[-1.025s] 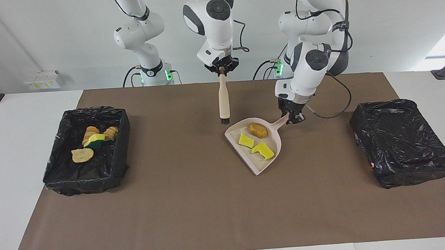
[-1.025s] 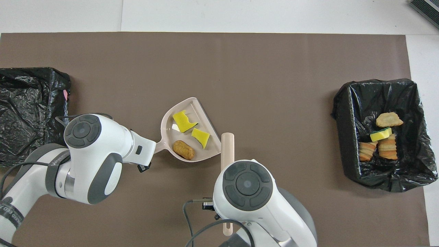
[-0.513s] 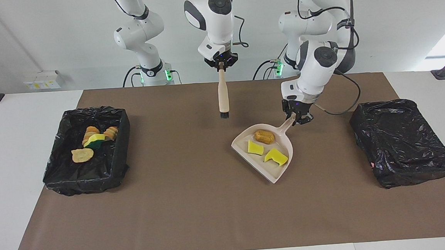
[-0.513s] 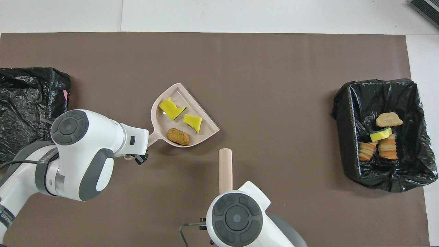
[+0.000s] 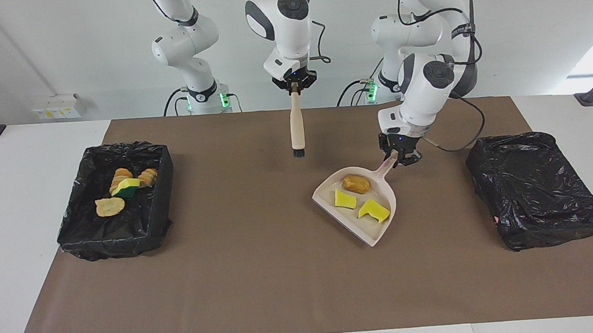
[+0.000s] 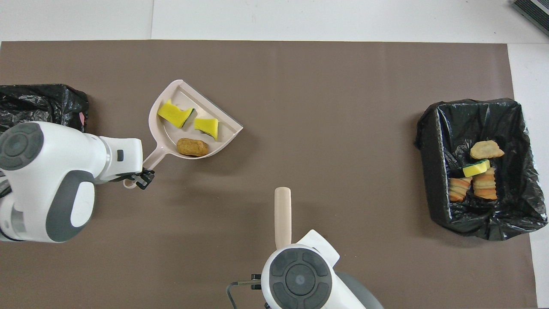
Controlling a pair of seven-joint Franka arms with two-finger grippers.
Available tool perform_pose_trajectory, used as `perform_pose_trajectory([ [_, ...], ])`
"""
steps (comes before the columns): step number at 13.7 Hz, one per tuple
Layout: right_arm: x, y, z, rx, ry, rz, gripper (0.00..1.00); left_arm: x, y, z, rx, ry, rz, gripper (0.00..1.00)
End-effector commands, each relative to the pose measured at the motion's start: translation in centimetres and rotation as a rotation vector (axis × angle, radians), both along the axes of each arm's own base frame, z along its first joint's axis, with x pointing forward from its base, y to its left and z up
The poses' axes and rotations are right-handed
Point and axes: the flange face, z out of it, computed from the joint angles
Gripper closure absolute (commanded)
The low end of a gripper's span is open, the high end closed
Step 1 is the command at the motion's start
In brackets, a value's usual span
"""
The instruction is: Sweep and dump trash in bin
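Observation:
My left gripper [image 5: 398, 156] [image 6: 139, 178] is shut on the handle of the beige dustpan [image 5: 377, 228] [image 6: 165, 137], which hangs a little above the brown mat. Three pieces of trash lie in the pan: two yellow scraps [image 5: 345, 198] [image 6: 175, 116] and a brown lump [image 5: 357, 184] [image 6: 192, 146]. My right gripper [image 5: 294, 87] is shut on the top of a wooden brush [image 5: 297, 128] [image 6: 282, 216], which hangs bristles down over the mat's middle. Several more trash scraps [image 5: 125, 187] [image 6: 480, 171] lie in the black-lined bin [image 5: 140, 227] [image 6: 433, 141] at the right arm's end.
A second black-lined bin [image 5: 534, 188] [image 6: 38, 103] stands at the left arm's end of the table, beside the raised dustpan. The brown mat [image 5: 262, 271] covers most of the white table.
The left gripper has lifted the dustpan with its three scraps and carried it toward the bin at the left arm's end. The right gripper has drawn the brush back slightly.

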Motion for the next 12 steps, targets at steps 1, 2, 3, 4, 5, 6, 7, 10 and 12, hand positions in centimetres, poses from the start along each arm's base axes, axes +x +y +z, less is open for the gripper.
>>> perform_pose_trajectory([
  [1,-1.8,2.5,-2.2,0.011,-0.032,-0.039,1.00,1.8,6.0,1.7,-0.022,-0.006,-0.110,1.00],
  [2,-2.5,3.5,-2.9,0.012,-0.034,-0.036,1.00,2.2,9.4,2.0,-0.027,-0.001,-0.119,1.00],
  [3,-3.1,4.6,-3.7,0.018,-0.043,-0.044,1.00,3.1,11.9,2.8,-0.034,0.007,-0.136,1.00],
  [4,-3.7,5.5,-4.5,0.014,-0.045,-0.049,1.00,4.0,13.9,3.7,-0.043,0.027,-0.149,1.00],
  [5,-4.6,6.6,-5.5,0.005,-0.050,-0.042,1.00,4.8,16.1,4.6,-0.047,0.052,-0.137,1.00],
  [6,-5.2,7.6,-6.6,0.009,-0.058,-0.049,1.00,5.1,19.0,5.2,-0.048,0.070,-0.128,1.00],
  [7,-5.7,8.5,-7.6,0.012,-0.065,-0.049,1.00,5.2,22.0,5.8,-0.049,0.075,-0.168,1.00],
  [10,-6.3,9.6,-10.0,-0.005,-0.074,-0.007,1.00,4.2,29.4,7.1,0.018,0.075,-0.275,1.00],
  [12,-6.2,9.6,-10.6,-0.018,-0.076,0.027,1.00,3.0,33.4,8.0,0.094,0.097,-0.357,1.00],
])
